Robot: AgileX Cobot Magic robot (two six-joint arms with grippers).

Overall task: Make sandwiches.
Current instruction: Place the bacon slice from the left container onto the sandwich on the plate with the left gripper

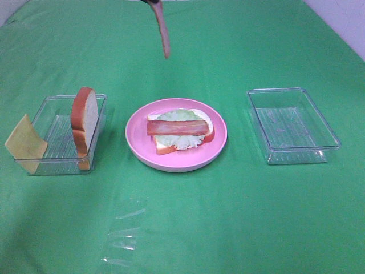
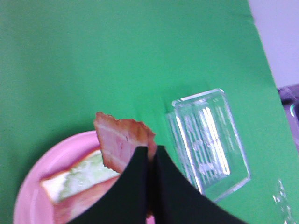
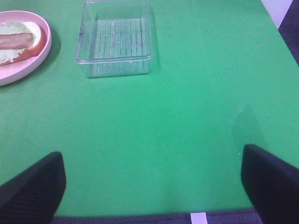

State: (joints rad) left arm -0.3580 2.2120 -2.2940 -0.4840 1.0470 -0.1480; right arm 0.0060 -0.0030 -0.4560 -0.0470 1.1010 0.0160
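The open sandwich [image 1: 178,130] lies on the pink plate [image 1: 137,140]: a bread slice with lettuce and one bacon strip on top. My left gripper [image 2: 150,156] is shut on a second bacon strip [image 2: 121,140] and holds it high above and behind the plate; the strip [image 1: 163,31] hangs down from the top edge of the high view. A bread slice [image 1: 84,120] stands upright in the left tray [image 1: 57,165]. A yellow cheese square [image 1: 25,144] leans on that tray's left side. My right gripper [image 3: 154,186] is open and empty over bare cloth.
An empty clear tray [image 1: 292,127] stands right of the plate; it also shows in the right wrist view [image 3: 114,42] and the left wrist view [image 2: 210,140]. A piece of clear film [image 1: 122,240] lies near the front. Green cloth covers the table.
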